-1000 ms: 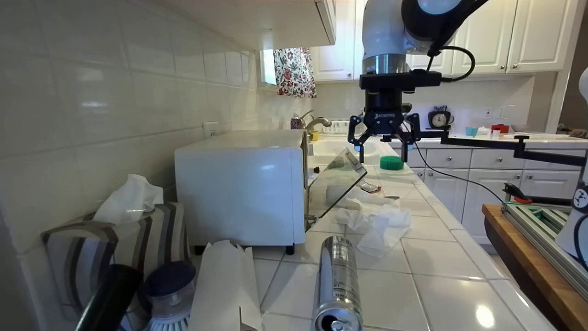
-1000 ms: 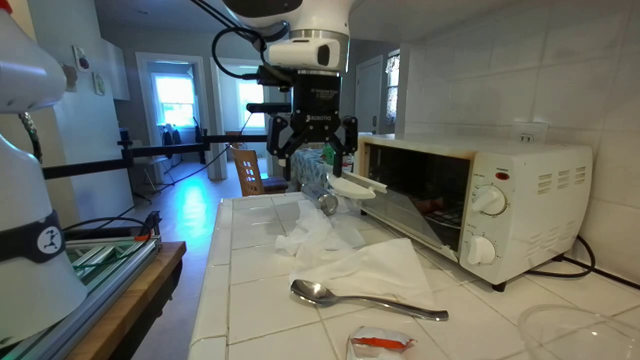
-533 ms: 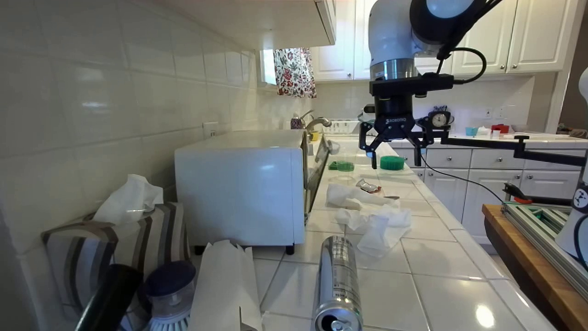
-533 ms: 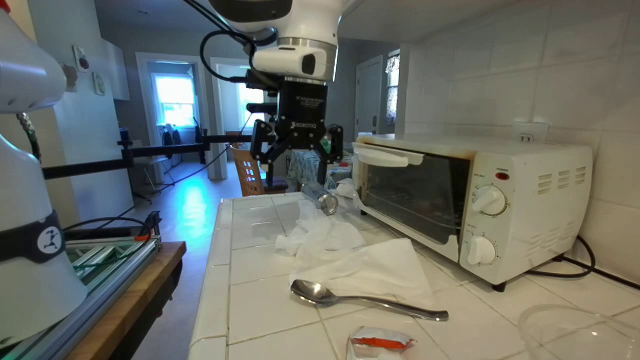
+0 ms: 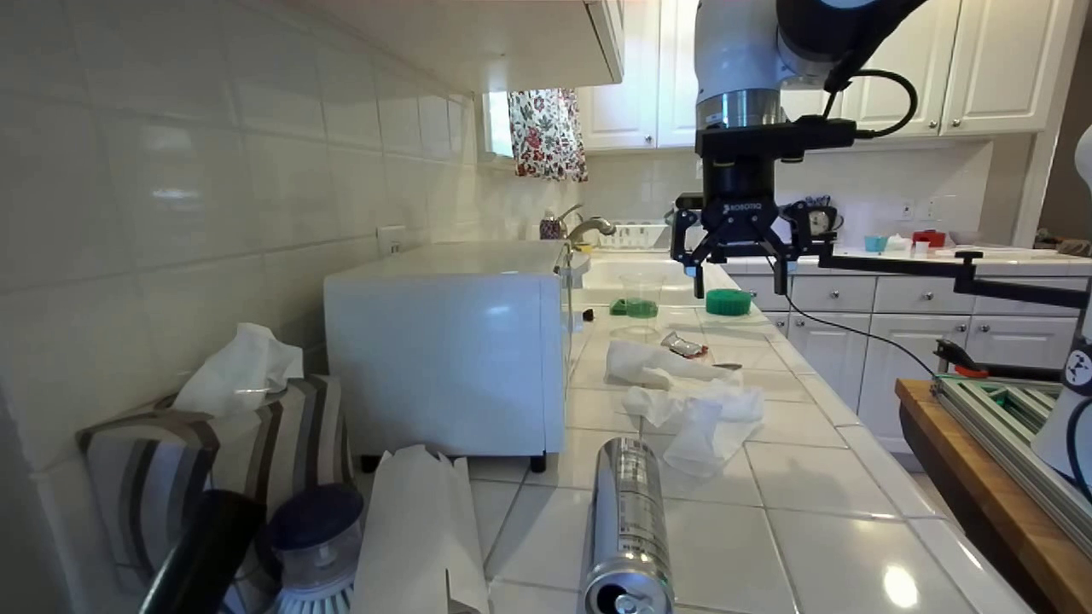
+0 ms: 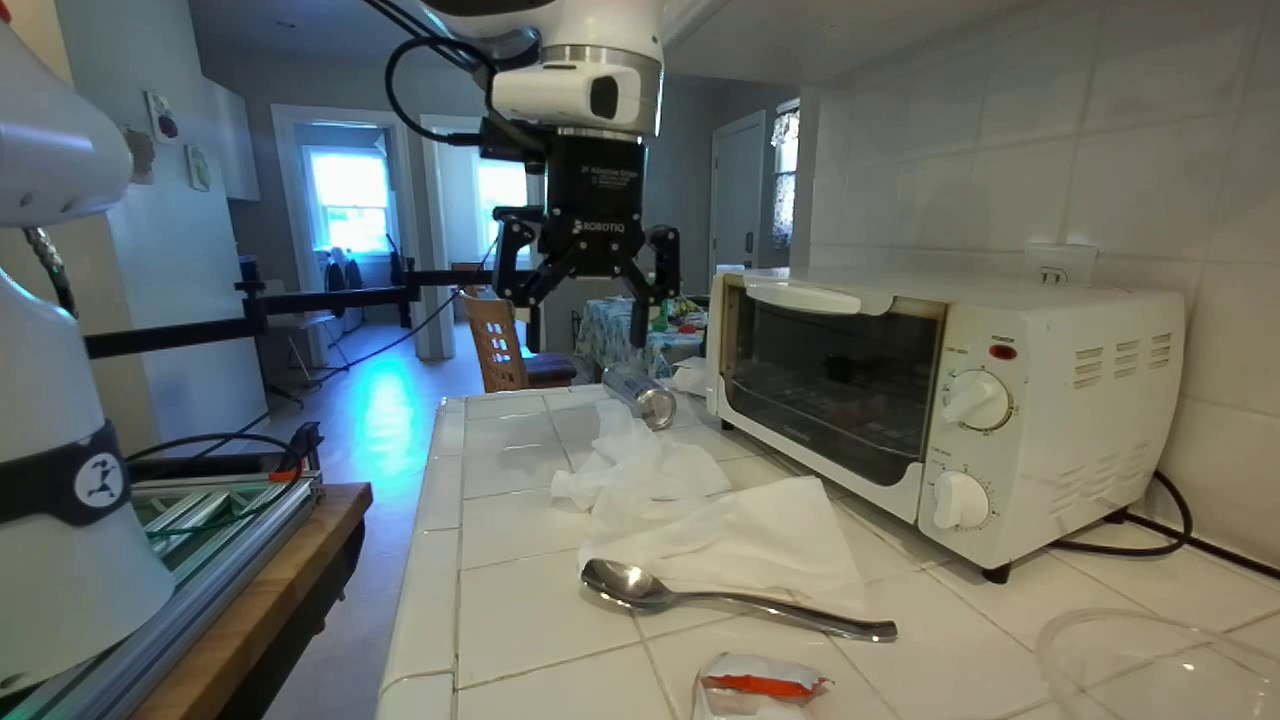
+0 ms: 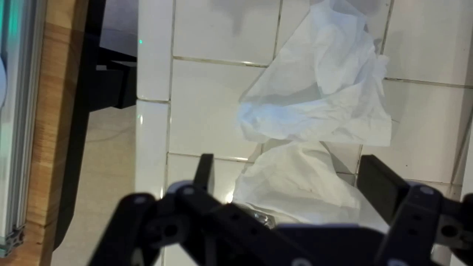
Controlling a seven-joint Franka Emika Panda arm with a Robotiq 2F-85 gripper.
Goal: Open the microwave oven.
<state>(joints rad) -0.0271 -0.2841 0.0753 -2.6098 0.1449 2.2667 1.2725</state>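
The toaster oven is a white box (image 5: 444,358) with two knobs on its front; it also shows in an exterior view (image 6: 1060,430). Its dark-windowed door (image 6: 830,390) stands upright against the front, shut or nearly so. The white door handle (image 6: 805,297) is at the door's top edge. My gripper (image 5: 740,286) points down, open and empty, apart from the oven on its door side, above the counter; it also shows in an exterior view (image 6: 587,328). In the wrist view the open fingers (image 7: 292,177) have white paper below them.
White paper sheets (image 6: 730,540) lie on the tiled counter in front of the oven. A spoon (image 6: 740,600), a wrapper (image 6: 765,685) and a silver can (image 5: 631,512) lie near. A striped tissue box (image 5: 299,435) stands beside the oven. A cabinet (image 5: 495,43) hangs above.
A second ago the door hung partly open with a finger at its handle. The door has swung up against the oven front. My gripper has moved away from the oven and is still open.
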